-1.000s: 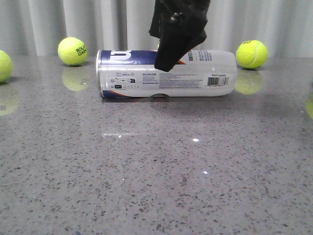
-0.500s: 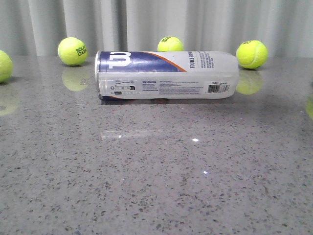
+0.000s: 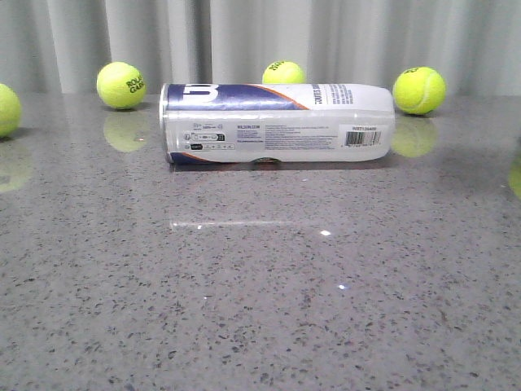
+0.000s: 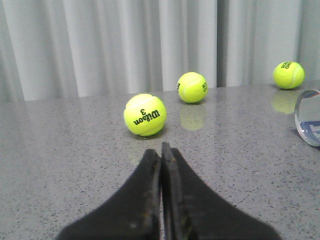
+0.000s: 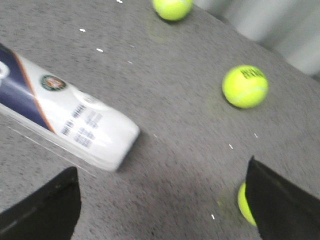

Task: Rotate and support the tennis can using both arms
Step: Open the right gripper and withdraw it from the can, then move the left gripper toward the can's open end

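The tennis can (image 3: 277, 122) lies on its side on the grey speckled table, silver rim to the left, white end with barcode to the right. No gripper shows in the front view. In the right wrist view the can's white end (image 5: 75, 122) lies beyond my right gripper (image 5: 162, 192), which is wide open and empty above the table. In the left wrist view my left gripper (image 4: 161, 150) is shut and empty, its fingers pressed together low over the table; the can's silver rim (image 4: 309, 117) shows at the frame edge, well apart from it.
Several yellow-green tennis balls lie around: back left (image 3: 120, 85), behind the can (image 3: 283, 72), back right (image 3: 419, 90), far left edge (image 3: 6, 109). One ball (image 4: 145, 114) lies just beyond the left gripper. One ball (image 5: 243, 202) sits beside a right finger. A grey curtain hangs behind the table.
The black gripper that hung over the can's middle earlier has left the front view. The can rolled slightly, its navy logo turning toward the top and back.
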`<control>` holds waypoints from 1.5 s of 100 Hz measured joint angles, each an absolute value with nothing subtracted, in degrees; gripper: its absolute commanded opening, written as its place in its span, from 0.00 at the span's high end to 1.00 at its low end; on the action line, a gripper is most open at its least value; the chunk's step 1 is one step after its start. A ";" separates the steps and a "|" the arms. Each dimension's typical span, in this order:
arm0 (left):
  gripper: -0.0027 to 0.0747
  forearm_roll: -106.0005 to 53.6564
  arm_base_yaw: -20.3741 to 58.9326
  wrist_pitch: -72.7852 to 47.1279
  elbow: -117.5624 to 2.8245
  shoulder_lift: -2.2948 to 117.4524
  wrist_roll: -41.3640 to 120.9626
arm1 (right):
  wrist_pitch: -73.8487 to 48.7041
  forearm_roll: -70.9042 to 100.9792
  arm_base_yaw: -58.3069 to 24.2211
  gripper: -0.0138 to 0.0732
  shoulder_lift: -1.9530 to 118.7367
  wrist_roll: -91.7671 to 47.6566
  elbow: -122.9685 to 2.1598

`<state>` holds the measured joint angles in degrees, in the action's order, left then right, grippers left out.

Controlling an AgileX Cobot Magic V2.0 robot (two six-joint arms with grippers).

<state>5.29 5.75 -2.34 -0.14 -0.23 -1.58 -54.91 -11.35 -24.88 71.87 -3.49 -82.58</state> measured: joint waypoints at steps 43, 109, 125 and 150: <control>0.99 5.29 5.75 -2.34 -0.14 -0.23 -1.58 | -45.56 -11.57 -14.32 0.09 47.81 5.22 -59.30; 0.99 5.29 5.75 -2.34 -0.14 -0.23 -1.58 | -26.55 -13.34 -14.17 0.16 14.71 11.43 -28.33; 0.99 5.29 5.75 -2.34 -0.14 -0.23 -1.58 | -24.77 -14.95 -14.17 0.47 14.62 11.43 -28.21; 0.99 5.52 5.75 -2.34 -0.14 -0.23 -1.58 | -24.41 -15.22 -14.17 0.92 14.62 11.43 -28.21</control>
<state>5.52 5.75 -2.34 -0.14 -0.23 -1.58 -24.41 -15.22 -14.17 14.62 11.43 -28.21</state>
